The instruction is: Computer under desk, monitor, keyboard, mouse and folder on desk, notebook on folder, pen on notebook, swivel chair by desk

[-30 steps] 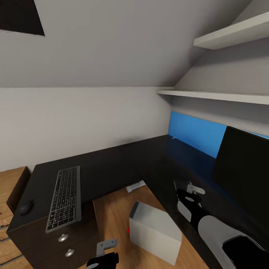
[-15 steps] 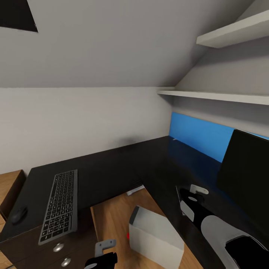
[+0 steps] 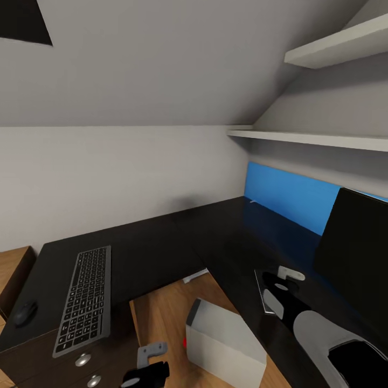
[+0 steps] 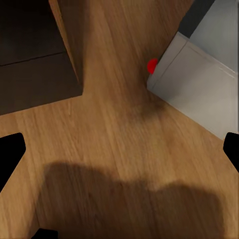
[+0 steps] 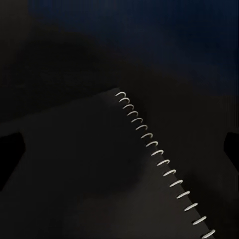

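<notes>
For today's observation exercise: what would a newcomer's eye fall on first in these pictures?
Probably the bright blue panel on the wall behind the black desk, beside the dark monitor at the right. Next, the keyboard on the desk's left wing with a mouse beside it, and the pale grey computer on the wooden floor below.

Soft even sim light, dim right wrist view, blurry shadow on floor (image 4: pixel 114 149).

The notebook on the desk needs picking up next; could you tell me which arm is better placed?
Probably the right: its gripper hovers open over the notebook on the desk, while the left gripper hangs over floor.
</notes>
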